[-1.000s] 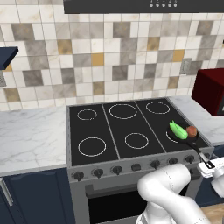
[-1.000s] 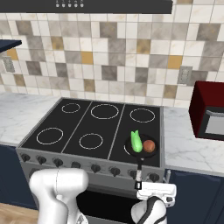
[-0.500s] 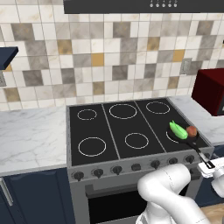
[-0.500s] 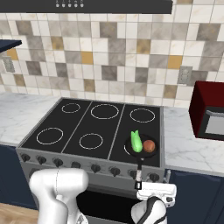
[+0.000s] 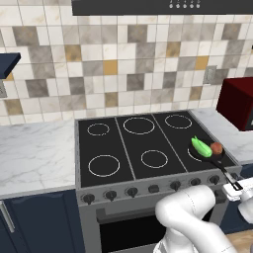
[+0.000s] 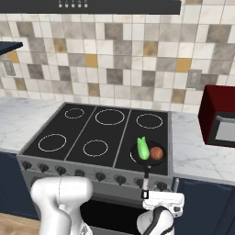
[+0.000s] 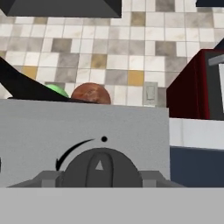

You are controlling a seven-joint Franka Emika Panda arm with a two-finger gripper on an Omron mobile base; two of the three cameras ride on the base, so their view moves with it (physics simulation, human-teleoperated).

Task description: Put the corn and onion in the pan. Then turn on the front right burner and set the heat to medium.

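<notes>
Already the corn [image 6: 142, 148] and onion [image 6: 156, 152] lie in the pan [image 6: 148, 158] on the front right burner. Facing the hand, the stiff knob [image 7: 99, 168] probably wants a pinch across its ridge; jaws' state can't be told.

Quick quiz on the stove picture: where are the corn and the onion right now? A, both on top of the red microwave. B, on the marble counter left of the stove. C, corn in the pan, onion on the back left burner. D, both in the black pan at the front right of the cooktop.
D: the corn and the onion lie side by side inside the pan at the cooktop's front right corner.
</notes>
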